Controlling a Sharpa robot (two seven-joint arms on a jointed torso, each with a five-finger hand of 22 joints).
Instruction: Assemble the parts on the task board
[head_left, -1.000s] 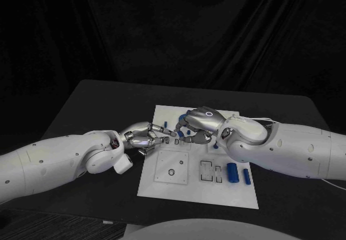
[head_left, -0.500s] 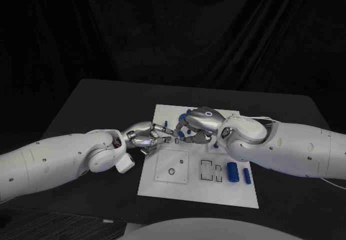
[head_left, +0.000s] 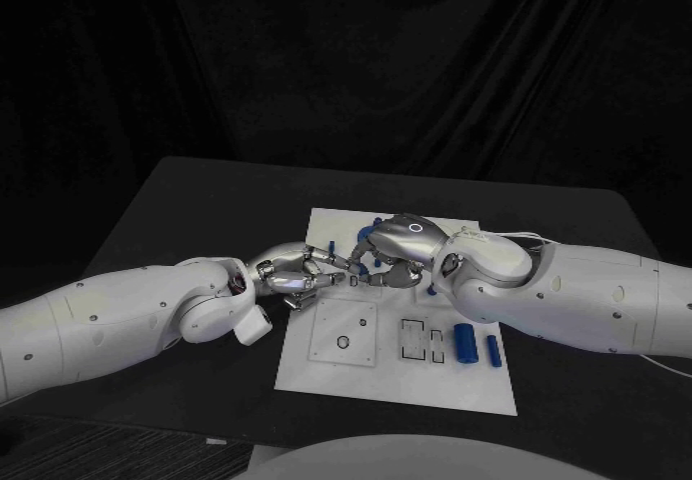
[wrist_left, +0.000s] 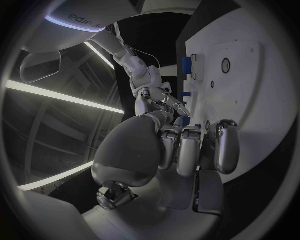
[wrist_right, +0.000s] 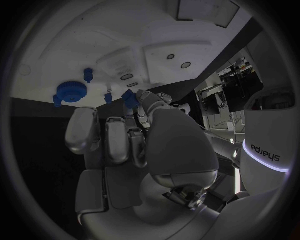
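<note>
The task board (head_left: 397, 375) is a flat white matte plate lying on the black surface (head_left: 188, 200), roughly in its middle. A raised square panel (head_left: 343, 335) with a small oval hole sits at its near left, and beside that are rectangular slots (head_left: 423, 341). To the right of the slots lie two smooth blue cylinders: the thicker blue cylinder (head_left: 466, 345) and the thinner blue rod (head_left: 493, 351), side by side and just apart, both with their long axes running near to far. In the right wrist view a round blue part with a knob (wrist_right: 70, 92) stands on the board, with a small blue peg (wrist_right: 88, 75) near it.

Both hands meet over the far middle of the board. The left hand (head_left: 300, 272), silver and glossy, has its fingers curled inward, fingertips towards the right hand (head_left: 392, 252). The right hand is also curled, and a small blue piece (wrist_right: 130, 98) shows at its fingertips in the right wrist view, apparently pinched there. Whether the left hand touches that piece or holds anything cannot be told
</note>
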